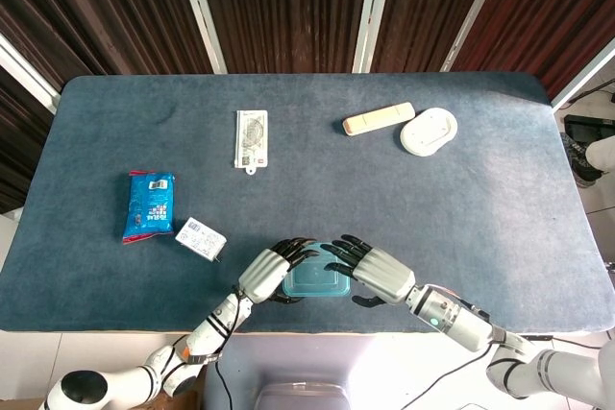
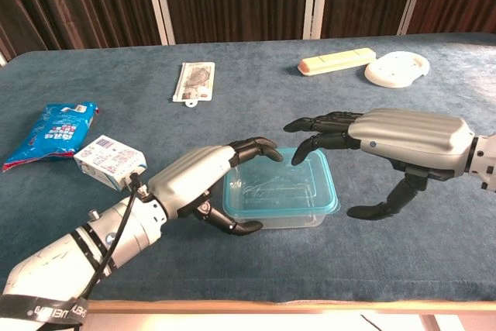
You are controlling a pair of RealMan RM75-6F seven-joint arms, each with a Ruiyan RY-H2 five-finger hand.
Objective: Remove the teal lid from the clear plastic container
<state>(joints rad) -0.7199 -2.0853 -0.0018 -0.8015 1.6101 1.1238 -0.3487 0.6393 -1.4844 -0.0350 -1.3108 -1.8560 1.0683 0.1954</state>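
Dark ribbed wall panels with pale vertical strips behind; blue-grey felt-covered bench [image 1: 480, 199] in front.

Head view: clear plastic container [image 1: 314, 281] with teal lid [image 1: 315, 277] at the near edge of the bench, centre. Left hand [image 1: 272, 270] curved round the container's left side, dark fingers [image 1: 300, 248] arched over the far left corner of the lid. Right hand [image 1: 373, 270] just beside the right side, fingers spread and reaching across the far right part of the lid; contact cannot be told from here. Elsewhere on the bench: blue snack packet [image 1: 148, 205] and small white box [image 1: 201, 237] to the left, flat sachet [image 1: 252, 138] at mid-left, cream bar [image 1: 379, 119] and white oval dish [image 1: 429, 131] at far right.

Chest view: lid [image 2: 281, 186] seated on the container [image 2: 280, 215], not lifted. Left hand [image 2: 203, 178] holding the container, fingers over the top rim and thumb under the near left corner. Right hand [image 2: 403, 143] hovering, fingers [image 2: 318, 142] apart above the far right corner of the lid, thumb hanging low to the right, apart from the wall. Nothing pinched by the right hand.

Judged step: container braced, right hand approaching for a grasp on the lid. Next move calls for lowering onto the right lid edge, hooking under the lip and peeling upward while bracing on the left.
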